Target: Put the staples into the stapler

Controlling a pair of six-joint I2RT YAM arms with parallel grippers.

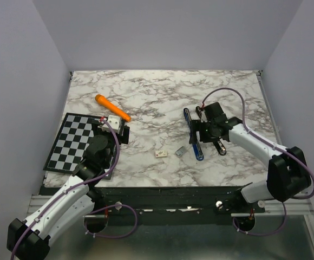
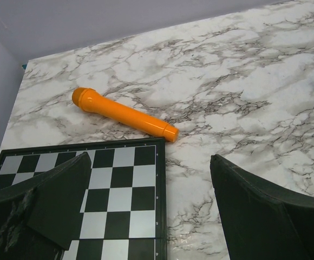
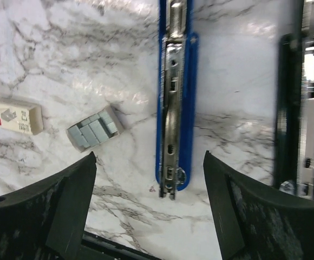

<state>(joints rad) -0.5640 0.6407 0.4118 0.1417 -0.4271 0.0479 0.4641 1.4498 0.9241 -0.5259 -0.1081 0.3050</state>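
Staples [image 3: 92, 132] lie on the marble table [image 1: 146, 97] in a small grey bunch. They sit between the little white box [image 3: 15, 116] and the blue stapler [image 3: 176, 97], and they touch neither one. The stapler lies flat and opened up, with its long metal track showing. A black bar [image 3: 287, 108] lies just to its other side.

Your right gripper [image 3: 149, 162] hangs over the stapler with its fingers spread and nothing in them. Your left gripper [image 2: 150, 162] is well apart from all this, over the checkerboard [image 2: 119, 206] and near the orange stick [image 2: 124, 114]. Its fingers are spread wide and hold nothing too.

Here is what could go wrong, I think. The staples are tiny and flat, so your fingers may slide off them or just push them along the table. Squeeze too hard and the bunch may snap into bits. Come down a little to one side and you may grab the white box by mistake. The stapler is loose on a smooth top, so it may skid when you press the staples into the track.
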